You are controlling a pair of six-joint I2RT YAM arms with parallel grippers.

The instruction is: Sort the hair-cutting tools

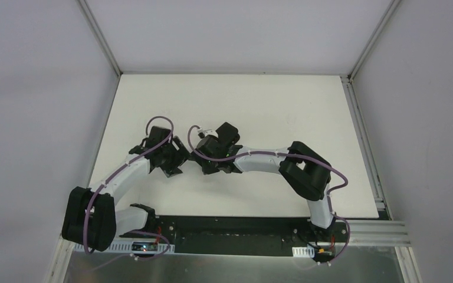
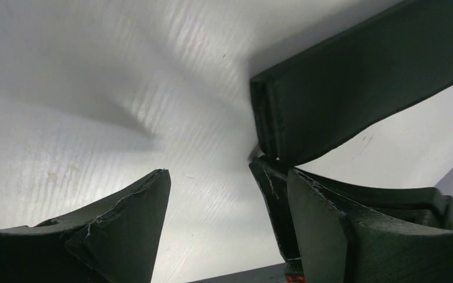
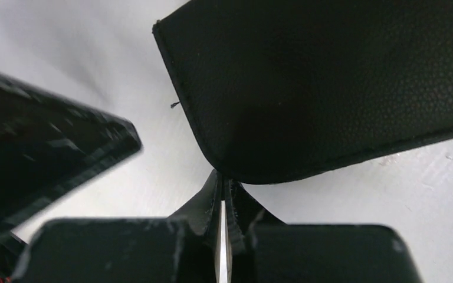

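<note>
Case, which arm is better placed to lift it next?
Right. The right tool is shut at the edge of the case, apparently gripping it; the left tool is open, the case off to its side.

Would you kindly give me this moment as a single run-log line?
left gripper: open, beside black case | right gripper: shut on black case corner | hair-cutting tools: none visible

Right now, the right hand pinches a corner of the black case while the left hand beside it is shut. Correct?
No. The left hand is open; the left wrist view shows its fingers spread wide apart. The rest stands: the right hand pinches the black case at a corner.
</note>
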